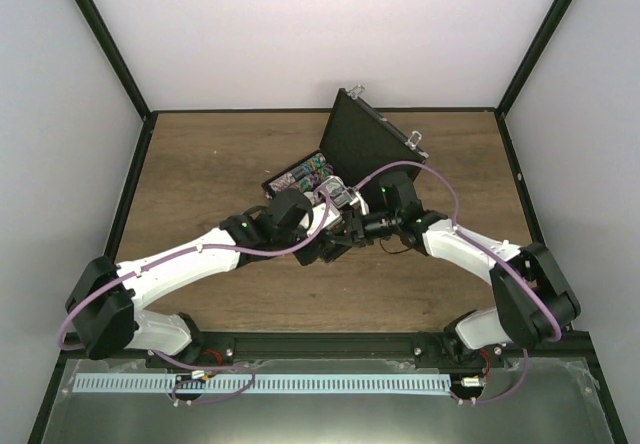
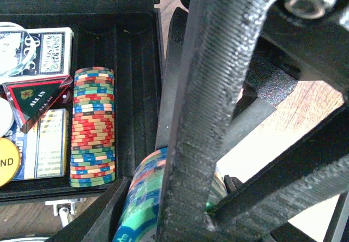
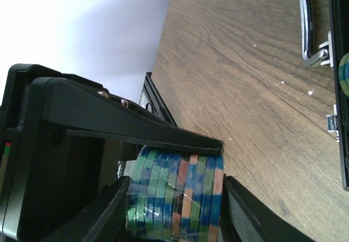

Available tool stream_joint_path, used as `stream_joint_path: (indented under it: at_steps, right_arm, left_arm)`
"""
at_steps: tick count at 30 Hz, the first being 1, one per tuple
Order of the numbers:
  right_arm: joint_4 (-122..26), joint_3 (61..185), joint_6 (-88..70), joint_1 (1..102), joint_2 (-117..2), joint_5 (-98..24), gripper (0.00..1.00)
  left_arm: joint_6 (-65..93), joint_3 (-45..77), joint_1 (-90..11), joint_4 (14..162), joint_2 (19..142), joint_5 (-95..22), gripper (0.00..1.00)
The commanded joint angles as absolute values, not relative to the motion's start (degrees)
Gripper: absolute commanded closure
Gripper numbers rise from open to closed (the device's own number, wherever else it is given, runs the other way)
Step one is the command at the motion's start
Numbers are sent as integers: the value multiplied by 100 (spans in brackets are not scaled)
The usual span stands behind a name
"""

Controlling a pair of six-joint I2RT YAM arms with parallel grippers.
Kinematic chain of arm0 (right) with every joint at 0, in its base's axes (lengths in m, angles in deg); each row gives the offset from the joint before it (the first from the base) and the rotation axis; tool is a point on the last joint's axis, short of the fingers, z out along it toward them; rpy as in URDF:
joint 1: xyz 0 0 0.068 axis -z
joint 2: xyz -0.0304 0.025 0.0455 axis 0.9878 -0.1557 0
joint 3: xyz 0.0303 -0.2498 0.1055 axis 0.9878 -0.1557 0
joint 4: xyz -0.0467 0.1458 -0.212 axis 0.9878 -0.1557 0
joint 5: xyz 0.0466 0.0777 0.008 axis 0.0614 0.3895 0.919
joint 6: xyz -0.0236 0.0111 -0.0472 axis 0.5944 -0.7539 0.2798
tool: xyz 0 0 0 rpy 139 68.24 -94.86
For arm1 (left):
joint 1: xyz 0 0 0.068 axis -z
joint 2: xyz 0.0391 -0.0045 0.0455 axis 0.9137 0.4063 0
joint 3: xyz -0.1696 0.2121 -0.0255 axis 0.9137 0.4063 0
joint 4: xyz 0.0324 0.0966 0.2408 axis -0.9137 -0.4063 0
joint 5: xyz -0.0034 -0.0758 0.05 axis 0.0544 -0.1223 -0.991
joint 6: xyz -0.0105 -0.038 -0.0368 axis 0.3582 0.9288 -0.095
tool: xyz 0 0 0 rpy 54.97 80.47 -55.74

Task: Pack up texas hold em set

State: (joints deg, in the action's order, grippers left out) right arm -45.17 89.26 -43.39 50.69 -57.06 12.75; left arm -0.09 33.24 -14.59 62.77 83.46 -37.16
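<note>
The black case stands open at the middle back of the table, lid up. In its tray lie a row of multicoloured chips, blue-backed card decks, a red triangular marker and an orange button. A plastic-wrapped stack of green, blue and orange chips hangs just outside the tray's front edge. My right gripper is shut on its two ends. My left gripper is shut on the same stack, crossing the right one.
The case's silver handle and a latch face the wooden table. Both arms meet in front of the case. Black frame posts and white walls close the sides and back.
</note>
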Motion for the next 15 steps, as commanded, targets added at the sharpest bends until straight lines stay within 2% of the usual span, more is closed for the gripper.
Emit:
stream_joint_path:
  at_steps: [1, 3, 6, 9, 11, 15]
  right_arm:
    - [-4604, 9070, -4160, 5010, -5572, 1208, 59]
    - [-4756, 9131, -4056, 5010, -5481, 977, 61]
    - [-5439, 9472, -3540, 5010, -5328, 230, 62]
    - [-6416, 10022, -2656, 5035, -5324, -1247, 61]
    - [-6739, 10193, -2216, 5058, -5404, -2706, 61]
    - [-7017, 10495, -1360, 5072, -5904, -4300, 64]
  left_arm:
    - [-162, 3284, -1426, 6577, 8153, -3614, 66]
    - [-200, 3283, -1433, 6558, 8102, -3494, 55]
    - [-190, 3288, -1428, 6520, 7951, -3577, 28]
    - [-83, 3328, -1456, 6475, 7698, -3918, 1]
    - [25, 3433, -1579, 6516, 7458, -4082, 0]
    - [314, 3679, -2465, 6640, 7016, -4314, 0]
